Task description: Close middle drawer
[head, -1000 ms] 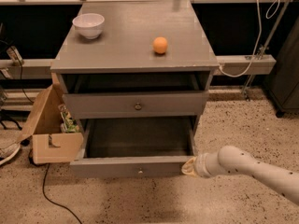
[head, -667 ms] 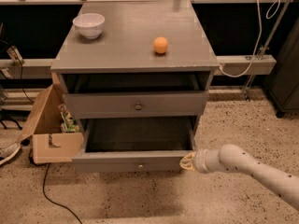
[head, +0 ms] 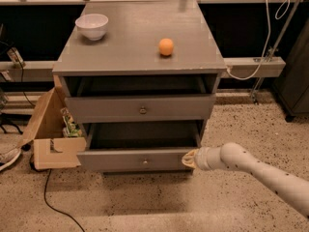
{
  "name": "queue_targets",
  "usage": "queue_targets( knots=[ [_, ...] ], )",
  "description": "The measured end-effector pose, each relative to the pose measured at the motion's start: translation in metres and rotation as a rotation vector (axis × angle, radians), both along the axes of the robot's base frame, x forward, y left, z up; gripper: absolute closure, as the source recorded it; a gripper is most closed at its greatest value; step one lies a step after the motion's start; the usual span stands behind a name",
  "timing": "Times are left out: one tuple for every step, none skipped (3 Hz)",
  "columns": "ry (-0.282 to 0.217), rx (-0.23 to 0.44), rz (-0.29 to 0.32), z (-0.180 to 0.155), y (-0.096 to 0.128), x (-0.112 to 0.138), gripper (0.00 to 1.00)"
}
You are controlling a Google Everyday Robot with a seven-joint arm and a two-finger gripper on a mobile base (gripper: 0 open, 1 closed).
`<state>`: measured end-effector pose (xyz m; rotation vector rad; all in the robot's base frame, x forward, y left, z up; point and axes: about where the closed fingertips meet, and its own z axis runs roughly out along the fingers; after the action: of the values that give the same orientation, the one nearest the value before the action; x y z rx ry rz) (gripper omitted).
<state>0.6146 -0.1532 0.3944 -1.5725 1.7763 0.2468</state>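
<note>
The middle drawer (head: 120,159) is a wide, shallow grey drawer with a small round knob (head: 144,162). It stands partly pulled out of the grey cabinet (head: 130,37), and its dark inside (head: 145,135) shows. My gripper (head: 189,159), at the end of a white arm (head: 256,170) coming from the lower right, touches the right end of the drawer's front. The taller-fronted drawer (head: 106,109) above it sits nearly flush. The lowest drawer front is hidden under the open drawer.
A white bowl (head: 92,26) and an orange ball (head: 166,47) sit on the cabinet top. An open cardboard box (head: 50,144) stands against the cabinet's left side. A black cable (head: 53,202) and a shoe (head: 7,158) lie on the speckled floor at the left.
The middle drawer has slid back into the cabinet, with less of its inside showing. My gripper has moved with its front toward the cabinet.
</note>
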Motion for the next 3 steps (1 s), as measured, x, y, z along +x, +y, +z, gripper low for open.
queue_targets(
  knots=[
    [0.012,0.004,-0.024,-0.005,0.007,0.031,1.0],
    [0.024,0.003,-0.039,-0.007,0.011,0.053,1.0],
    [0.036,0.006,-0.055,-0.007,0.012,0.071,1.0]
  ],
)
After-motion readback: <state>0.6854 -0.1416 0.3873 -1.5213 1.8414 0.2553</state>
